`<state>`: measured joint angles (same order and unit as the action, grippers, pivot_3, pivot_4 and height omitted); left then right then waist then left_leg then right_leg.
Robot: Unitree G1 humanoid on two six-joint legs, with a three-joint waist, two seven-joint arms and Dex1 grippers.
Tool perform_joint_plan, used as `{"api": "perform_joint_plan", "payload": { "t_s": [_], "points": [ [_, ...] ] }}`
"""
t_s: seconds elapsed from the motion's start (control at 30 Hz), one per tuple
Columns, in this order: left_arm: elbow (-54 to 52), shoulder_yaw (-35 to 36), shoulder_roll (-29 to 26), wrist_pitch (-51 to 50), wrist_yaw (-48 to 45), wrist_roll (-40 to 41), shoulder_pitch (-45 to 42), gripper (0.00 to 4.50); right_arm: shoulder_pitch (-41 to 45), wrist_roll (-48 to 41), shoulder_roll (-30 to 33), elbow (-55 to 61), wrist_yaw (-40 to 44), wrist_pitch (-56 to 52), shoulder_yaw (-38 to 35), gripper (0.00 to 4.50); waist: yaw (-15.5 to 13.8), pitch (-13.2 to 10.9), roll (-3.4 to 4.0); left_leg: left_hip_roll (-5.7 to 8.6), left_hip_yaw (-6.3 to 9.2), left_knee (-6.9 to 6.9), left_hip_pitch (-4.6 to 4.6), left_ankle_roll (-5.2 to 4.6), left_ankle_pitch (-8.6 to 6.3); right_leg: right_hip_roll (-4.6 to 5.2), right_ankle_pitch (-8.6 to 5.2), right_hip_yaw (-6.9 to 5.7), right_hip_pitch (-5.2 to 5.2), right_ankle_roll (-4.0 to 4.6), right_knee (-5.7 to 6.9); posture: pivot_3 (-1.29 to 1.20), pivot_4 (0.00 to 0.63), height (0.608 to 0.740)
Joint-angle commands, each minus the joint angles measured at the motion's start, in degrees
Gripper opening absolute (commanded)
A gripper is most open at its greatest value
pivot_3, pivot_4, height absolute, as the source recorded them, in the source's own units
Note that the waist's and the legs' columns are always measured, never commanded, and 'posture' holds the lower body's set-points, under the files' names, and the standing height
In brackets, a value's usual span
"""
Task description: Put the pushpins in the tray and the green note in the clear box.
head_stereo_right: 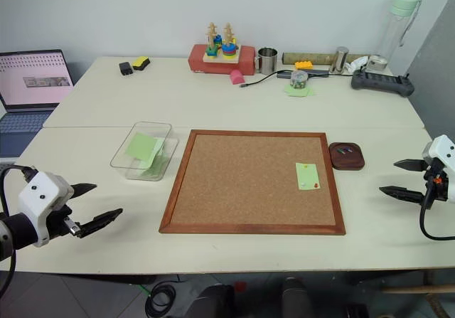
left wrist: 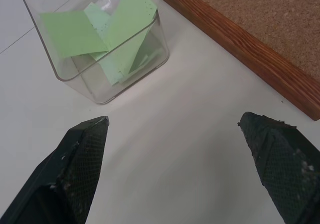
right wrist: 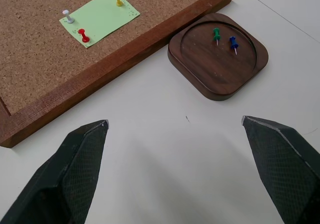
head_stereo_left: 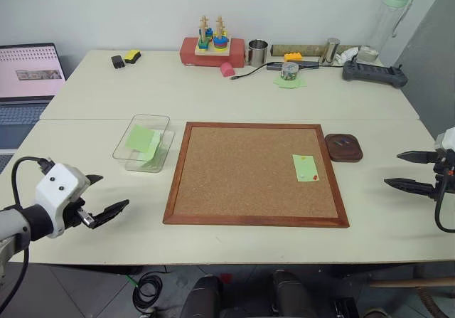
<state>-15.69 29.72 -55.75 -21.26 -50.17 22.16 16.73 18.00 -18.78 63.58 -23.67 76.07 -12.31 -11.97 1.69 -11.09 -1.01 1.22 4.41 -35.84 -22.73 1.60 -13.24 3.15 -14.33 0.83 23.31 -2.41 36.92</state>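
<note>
The green note (right wrist: pixel 100 16) lies on the right part of the cork board (head_stereo_left: pixel 249 172), held by three pushpins: white (right wrist: pixel 68 16), red (right wrist: pixel 83 35) and yellow (right wrist: pixel 118 0). The dark brown tray (right wrist: pixel 200 83) sits just right of the board's frame, with a green pin (right wrist: pixel 216 34) and a blue pin (right wrist: pixel 233 42) in it. The clear box (head_stereo_left: pixel 146 167) stands left of the board with green notes (left wrist: pixel 117 31) inside. My left gripper (head_stereo_left: pixel 110 192) hovers open near the table's front left, short of the box. My right gripper (head_stereo_left: pixel 392 170) hovers open to the right of the tray.
A laptop (head_stereo_left: pixel 28 72) sits at the far left. Along the back edge stand a stacking toy on a red base (head_stereo_left: pixel 212 48), a metal cup (head_stereo_left: pixel 257 52), a black controller (head_stereo_left: pixel 373 72) and a bottle (head_stereo_left: pixel 394 12). Bare table surrounds both grippers.
</note>
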Motion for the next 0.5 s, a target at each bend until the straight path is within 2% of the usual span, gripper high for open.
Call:
{"api": "perform_joint_plan", "payload": {
  "t_s": [0.03,0.3,0.5],
  "points": [
    [0.38,1.38,0.13,2.61,-1.11,-1.26,-0.24,4.45,0.68,0.29,0.86,1.30,0.36,0.32,-0.50,4.50,0.00,0.00,0.00,0.00,0.00,0.00,0.00,0.00,0.00,0.00,0.02,0.00,0.00,-0.03,0.00,0.00,0.150,0.740],
    [1.42,2.18,1.14,0.02,-0.85,0.62,-2.27,4.45,1.41,0.72,0.35,0.75,0.05,0.90,-0.29,4.50,-0.01,0.00,0.00,0.00,-0.01,-0.04,0.00,0.00,0.00,0.00,0.10,0.00,0.00,-0.16,0.03,0.00,0.150,0.740],
    [0.50,3.01,2.57,1.70,-1.31,1.25,-2.82,4.45,1.79,1.14,-0.20,0.56,-0.06,1.38,-0.19,4.50,0.05,0.01,0.00,0.01,-0.03,-0.09,0.01,0.00,0.00,-0.01,0.23,0.02,-0.01,-0.27,0.05,0.00,0.150,0.740]
  ]
}}
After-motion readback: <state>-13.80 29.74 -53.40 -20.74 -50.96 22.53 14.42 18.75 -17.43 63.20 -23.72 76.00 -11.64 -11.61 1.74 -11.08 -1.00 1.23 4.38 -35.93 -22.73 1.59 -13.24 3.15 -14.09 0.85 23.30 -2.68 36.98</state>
